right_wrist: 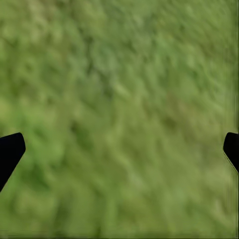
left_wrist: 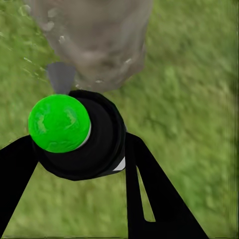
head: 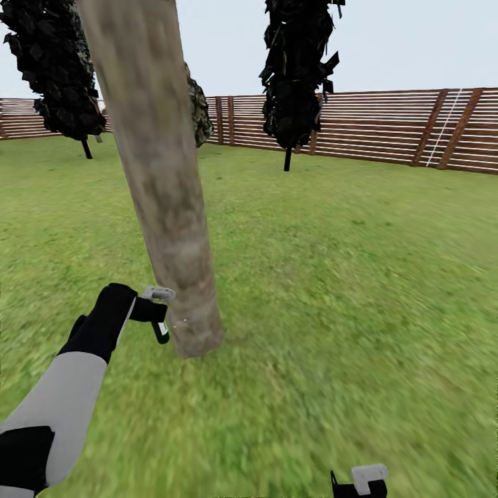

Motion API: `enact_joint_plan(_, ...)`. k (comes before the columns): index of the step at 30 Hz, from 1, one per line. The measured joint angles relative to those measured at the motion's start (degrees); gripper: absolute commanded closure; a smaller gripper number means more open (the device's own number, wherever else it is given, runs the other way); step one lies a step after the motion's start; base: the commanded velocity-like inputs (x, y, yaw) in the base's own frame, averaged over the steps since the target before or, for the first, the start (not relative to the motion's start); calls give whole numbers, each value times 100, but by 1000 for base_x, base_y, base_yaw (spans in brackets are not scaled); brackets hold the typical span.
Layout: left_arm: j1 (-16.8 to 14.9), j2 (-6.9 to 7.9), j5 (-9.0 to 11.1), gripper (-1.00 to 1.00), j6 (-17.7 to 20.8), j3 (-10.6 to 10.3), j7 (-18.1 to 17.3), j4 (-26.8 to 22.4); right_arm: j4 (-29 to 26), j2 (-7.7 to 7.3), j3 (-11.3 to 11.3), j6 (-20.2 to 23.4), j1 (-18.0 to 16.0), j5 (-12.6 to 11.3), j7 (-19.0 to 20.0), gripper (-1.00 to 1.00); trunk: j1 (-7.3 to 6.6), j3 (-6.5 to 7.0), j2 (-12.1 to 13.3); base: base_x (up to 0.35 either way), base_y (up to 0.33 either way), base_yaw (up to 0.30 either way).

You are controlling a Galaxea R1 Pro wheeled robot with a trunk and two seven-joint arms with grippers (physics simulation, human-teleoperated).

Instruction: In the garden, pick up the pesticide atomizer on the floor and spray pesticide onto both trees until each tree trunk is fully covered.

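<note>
The left gripper (left_wrist: 74, 149) pinches the pesticide atomizer (left_wrist: 82, 137) between its fingers (left_wrist: 154, 194) — just beside the tree trunk (head: 162, 187) base. The right gripper (right_wrist: 119, 149) hangs over the grass (right_wrist: 124, 89), fingers spread wide.

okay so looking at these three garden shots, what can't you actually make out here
- Tree trunk: its crown is cut off by the head view's top edge.
- Second tree to spray: cannot tell which it is.
- Pesticide atomizer: its nozzle is partly hidden behind its green cap in the left wrist view.
- Right gripper: fingertips clipped by the right wrist view's edges.
- Spray coverage on the bark: too blurred to judge.
</note>
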Motion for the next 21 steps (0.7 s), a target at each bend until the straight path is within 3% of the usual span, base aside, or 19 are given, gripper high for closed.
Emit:
enact_joint_plan(4,15,13,-17,100,-6,17,-1,37,1,7,-7,-4,-1,0,0,-100,-2,0,0,56,-265,229)
enact_joint_plan(11,30,-53,1,100,-16,27,8,74,-1,9,-6,-4,1,0,7,-100,-4,0,0,248,-180,17)
enact_joint_plan(13,92,-14,-43,100,-21,39,17,79,-1,9,-8,-3,1,-1,8,-100,-3,0,0,142,-91,0)
enact_joint_plan(17,429,26,-61,100,-33,33,46,17,-2,9,-9,3,1,0,9,-100,2,-1,0,-155,-17,0)
enact_joint_plan(21,481,-75,-5,100,-15,9,60,22,-2,9,-9,2,1,0,9,-100,0,0,0,-92,-1,0)
